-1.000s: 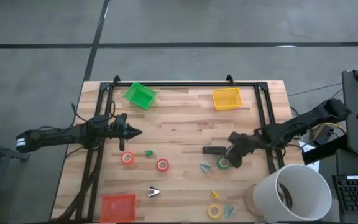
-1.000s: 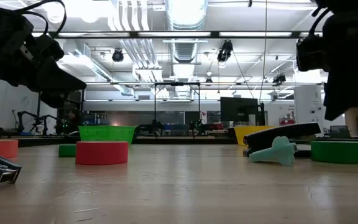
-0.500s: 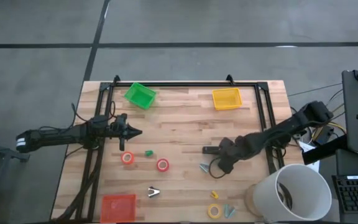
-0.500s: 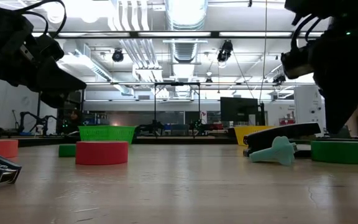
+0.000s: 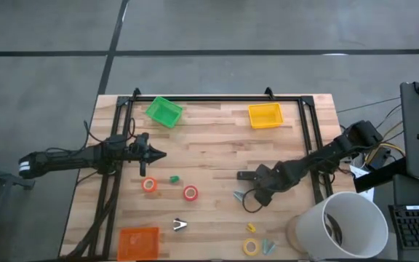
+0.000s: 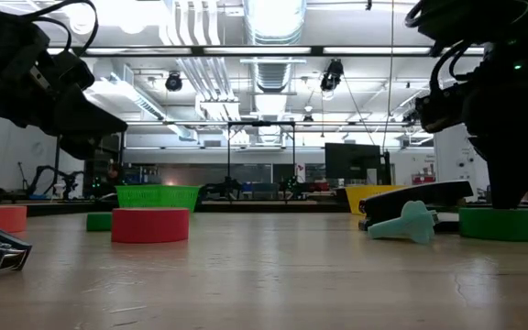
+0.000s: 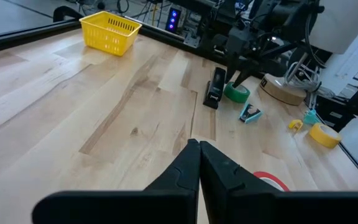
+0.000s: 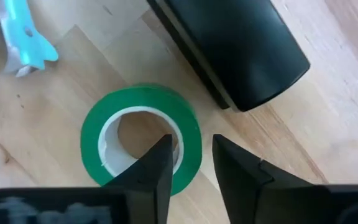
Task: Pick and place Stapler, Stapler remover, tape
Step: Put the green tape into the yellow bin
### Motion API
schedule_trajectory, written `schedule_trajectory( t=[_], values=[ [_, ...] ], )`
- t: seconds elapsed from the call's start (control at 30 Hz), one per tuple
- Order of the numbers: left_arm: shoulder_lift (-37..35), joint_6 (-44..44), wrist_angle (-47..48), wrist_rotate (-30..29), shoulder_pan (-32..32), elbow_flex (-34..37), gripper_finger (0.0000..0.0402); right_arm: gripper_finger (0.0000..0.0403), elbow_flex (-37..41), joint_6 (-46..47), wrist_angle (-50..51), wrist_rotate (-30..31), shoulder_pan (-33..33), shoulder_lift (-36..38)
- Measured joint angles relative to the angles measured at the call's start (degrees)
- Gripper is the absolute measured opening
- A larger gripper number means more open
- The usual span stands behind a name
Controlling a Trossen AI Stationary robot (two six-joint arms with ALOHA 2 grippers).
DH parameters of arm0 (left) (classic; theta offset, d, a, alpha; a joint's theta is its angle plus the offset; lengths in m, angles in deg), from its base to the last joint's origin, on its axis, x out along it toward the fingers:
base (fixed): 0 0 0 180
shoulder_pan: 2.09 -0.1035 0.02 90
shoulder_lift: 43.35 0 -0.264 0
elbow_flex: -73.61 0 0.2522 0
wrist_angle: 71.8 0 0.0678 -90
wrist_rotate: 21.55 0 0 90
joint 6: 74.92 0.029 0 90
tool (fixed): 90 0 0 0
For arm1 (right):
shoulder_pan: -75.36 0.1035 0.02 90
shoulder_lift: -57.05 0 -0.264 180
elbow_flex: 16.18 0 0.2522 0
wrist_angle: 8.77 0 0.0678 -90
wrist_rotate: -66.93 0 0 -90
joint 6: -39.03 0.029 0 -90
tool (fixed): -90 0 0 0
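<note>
The green tape roll (image 8: 142, 137) lies flat on the table beside the black stapler (image 8: 229, 43), with a light-blue staple remover (image 8: 20, 37) close by. My right gripper (image 8: 191, 146) points down over the roll, open. One finger stands in the roll's hole and the other outside its wall. In the high view the gripper (image 5: 262, 195) hides the roll, with the stapler (image 5: 247, 175) just beyond it. My left gripper (image 5: 160, 154) hovers shut at the table's left. My right gripper comes from above with its fingers on either side of the roll's wall (image 8: 190, 140). A strip of bare wood shows between the wall and the outer finger (image 8: 229, 163). Whether the inner finger (image 8: 160, 163) touches the wall I cannot tell. The roll lies flat on the table.
A yellow basket (image 5: 265, 115) and a green basket (image 5: 164, 111) stand at the far edge, an orange basket (image 5: 137, 242) near left. Red tape (image 5: 190, 193), orange tape (image 5: 149, 185) and yellow tape (image 5: 251, 247) lie about. A white bucket (image 5: 344, 225) stands near right.
My right gripper has moved toward the table's left and near edge and sunk, tipping until it points down over the green tape roll. The roll, the stapler and the staple remover have stayed in place.
</note>
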Motion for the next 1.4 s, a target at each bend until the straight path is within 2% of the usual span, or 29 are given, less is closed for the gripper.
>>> schedule_trajectory(
  t=[0.3, 0.63, 0.9, 1.03, 1.17, 1.4],
  values=[
    [0.01, 0.00, 0.03, 0.00, 0.02, -0.01, 0.0012, 0.0027, -0.48, -0.61, -0.11, 0.26, 0.92, 1.22],
    [0.00, 0.00, 0.05, 0.00, 0.02, 0.01, 0.0012, 0.0028, -3.93, -4.43, 0.24, 0.58, 0.87, 2.31],
    [0.02, 0.00, 0.07, 0.00, 0.02, -0.01, 0.0012, 0.0028, -10.65, -12.10, 6.10, 10.52, -2.01, 7.33],
    [0.02, 0.00, 0.14, 0.00, 0.02, 0.01, 0.0012, 0.0028, -13.12, -15.41, 11.28, 17.24, -5.57, 11.35],
    [0.02, 0.00, 0.16, 0.00, 0.02, 0.00, 0.0012, 0.0028, -13.80, -18.77, 12.42, 21.25, -11.20, 15.90],
    [0.02, 0.00, 0.18, 0.00, 0.00, -0.01, 0.0012, 0.0028, -10.83, -23.05, 12.21, 22.99, -25.86, 20.47]
  ],
)
